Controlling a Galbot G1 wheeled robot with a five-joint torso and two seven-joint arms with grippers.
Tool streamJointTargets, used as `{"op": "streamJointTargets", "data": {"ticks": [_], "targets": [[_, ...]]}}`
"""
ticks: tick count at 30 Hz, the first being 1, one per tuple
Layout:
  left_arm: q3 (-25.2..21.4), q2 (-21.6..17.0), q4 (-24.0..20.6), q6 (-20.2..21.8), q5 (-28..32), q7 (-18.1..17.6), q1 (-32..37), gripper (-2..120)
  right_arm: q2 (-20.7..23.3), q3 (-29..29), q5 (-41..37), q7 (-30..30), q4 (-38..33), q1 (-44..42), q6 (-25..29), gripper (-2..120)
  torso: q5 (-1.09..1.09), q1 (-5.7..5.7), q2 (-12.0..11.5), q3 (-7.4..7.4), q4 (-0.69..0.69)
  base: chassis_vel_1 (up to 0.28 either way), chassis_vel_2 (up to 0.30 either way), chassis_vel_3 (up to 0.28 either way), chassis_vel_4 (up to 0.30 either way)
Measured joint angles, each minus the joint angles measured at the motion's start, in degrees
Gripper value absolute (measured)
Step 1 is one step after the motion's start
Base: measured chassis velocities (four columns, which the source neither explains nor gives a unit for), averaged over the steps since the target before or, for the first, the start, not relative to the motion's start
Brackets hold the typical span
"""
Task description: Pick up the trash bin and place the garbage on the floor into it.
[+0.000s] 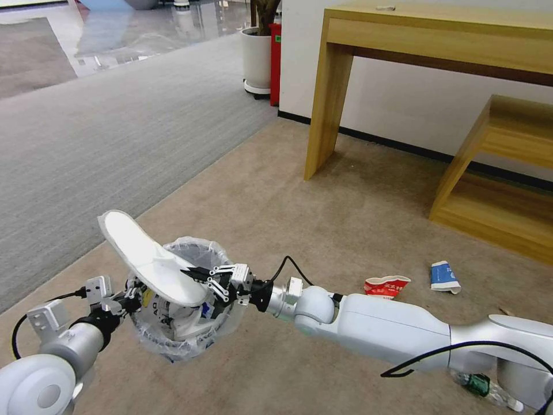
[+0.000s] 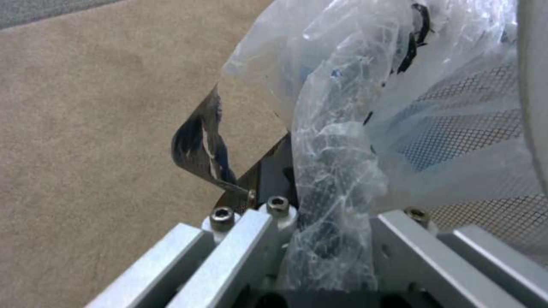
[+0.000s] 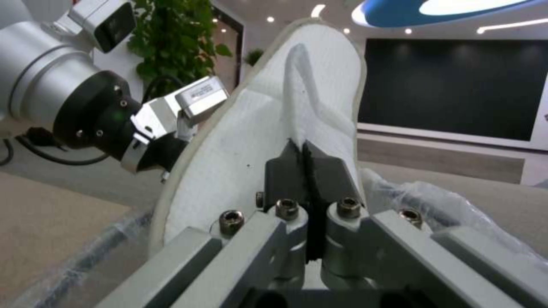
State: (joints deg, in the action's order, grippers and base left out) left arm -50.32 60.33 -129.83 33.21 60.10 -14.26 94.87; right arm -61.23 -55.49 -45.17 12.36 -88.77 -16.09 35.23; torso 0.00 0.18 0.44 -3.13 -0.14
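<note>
The trash bin [image 1: 187,323], a small dark mesh bin with a crinkly plastic bag over its rim, hangs just above the beige floor [image 1: 276,190]. My left gripper [image 1: 133,298] is shut on its left rim [image 2: 334,141], the bag bunched between the fingers. A white slipper [image 1: 144,253] lies tilted across the bin's mouth, one end sticking up and out to the left. My right gripper [image 1: 193,272] is shut on the slipper's strap [image 3: 302,119]. More garbage lies on the floor: a crushed red cup [image 1: 386,286], a blue cup [image 1: 444,276] and a green-label bottle [image 1: 483,385] under my right arm.
A wooden desk [image 1: 328,98] and a low wooden bench [image 1: 489,173] stand against the white wall at the back right. A white planter [image 1: 256,60] and a red object [image 1: 275,63] sit at the wall's corner. Grey carpet [image 1: 103,132] spreads to the left.
</note>
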Motion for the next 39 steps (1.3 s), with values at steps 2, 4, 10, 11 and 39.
{"op": "streamJointTargets", "data": {"ticks": [2, 4, 10, 11, 39], "targets": [[0.0, 0.0, 0.0, 0.0, 0.0, 0.0, 0.0, 1, 0.0, -0.1, 0.1, 0.0, 0.1, 0.0, 0.0, 0, 0.0, 0.0, 0.0, 0.0, 0.0, 0.0, 0.0, 0.0, 0.0], [0.0, 0.1, -0.1, 0.0, 0.1, 0.0, 0.0, 1, -0.1, -0.2, 0.3, 0.0, 0.4, -0.1, 0.0, 0, 0.0, 0.0, 0.0, 0.0, 0.0, 0.0, 0.0, 0.0, 0.0], [0.0, 0.0, 0.0, 0.0, 0.1, 0.0, -0.2, 1, -0.2, -0.2, 0.4, -0.1, 0.4, -0.2, 0.0, 0, 0.0, 0.0, 0.0, 0.0, 0.0, 0.0, 0.0, 0.0, 0.0], [0.0, 0.0, 0.0, 0.0, 0.2, 0.0, -0.2, 1, -0.1, -0.2, 0.4, -0.1, 0.4, -0.3, 0.0, 0, 0.0, 0.0, 0.0, 0.0, 0.0, 0.0, 0.0, 0.0, 0.0], [0.1, -0.7, 1.0, 0.0, 1.5, -0.2, -1.4, 1, -0.6, -0.1, 1.0, -0.1, 1.1, -0.2, 0.0, 71, -0.01, 0.0, 0.0, 0.0, 0.0, 0.0, 0.0, 0.0, 0.0]]}}
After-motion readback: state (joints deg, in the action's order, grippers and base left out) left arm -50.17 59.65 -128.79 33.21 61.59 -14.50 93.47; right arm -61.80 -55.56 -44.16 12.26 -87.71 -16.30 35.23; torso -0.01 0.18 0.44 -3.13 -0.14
